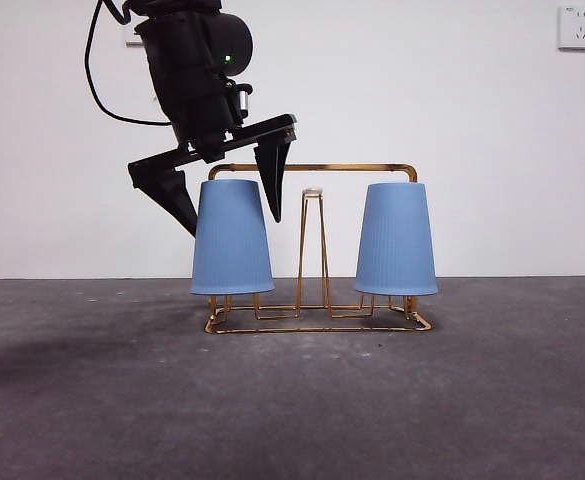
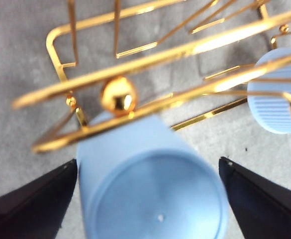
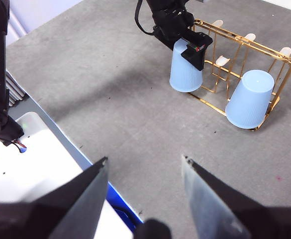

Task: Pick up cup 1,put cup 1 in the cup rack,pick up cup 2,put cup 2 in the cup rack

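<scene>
Now, the cup rack [image 1: 317, 300] is sitting on the grey bench [image 1: 292, 400], and both blue cups are already standing upside down on its pegs. One cup [image 1: 396, 238] is resting at the far end from the working arm, and nothing is touching it. The other cup [image 1: 232, 237], which you can take to be cup 2, is sitting at the end under the arm, just below the rack's gold handle bar.

Your left claw [image 1: 228, 200] is hovering over that cup with its jaws spread wide, one on each side of the upturned base. In the left wrist view each black jaw is showing right up against the blue wall of the cup [image 2: 150, 194], but the jaws are open, so you are gripping nothing. A bare peg is standing between the two cups.

Your right claw [image 3: 145, 174] is waiting well apart from the rack, jaws open and empty, near a white tray [image 3: 41, 164] at the bench's edge.

By the look of it you are finishing the last step, the release of cup 2. What the next move is calling for is a straight lift upward, keeping the jaws wide so neither one is brushing the cup or catching the handle bar.
</scene>
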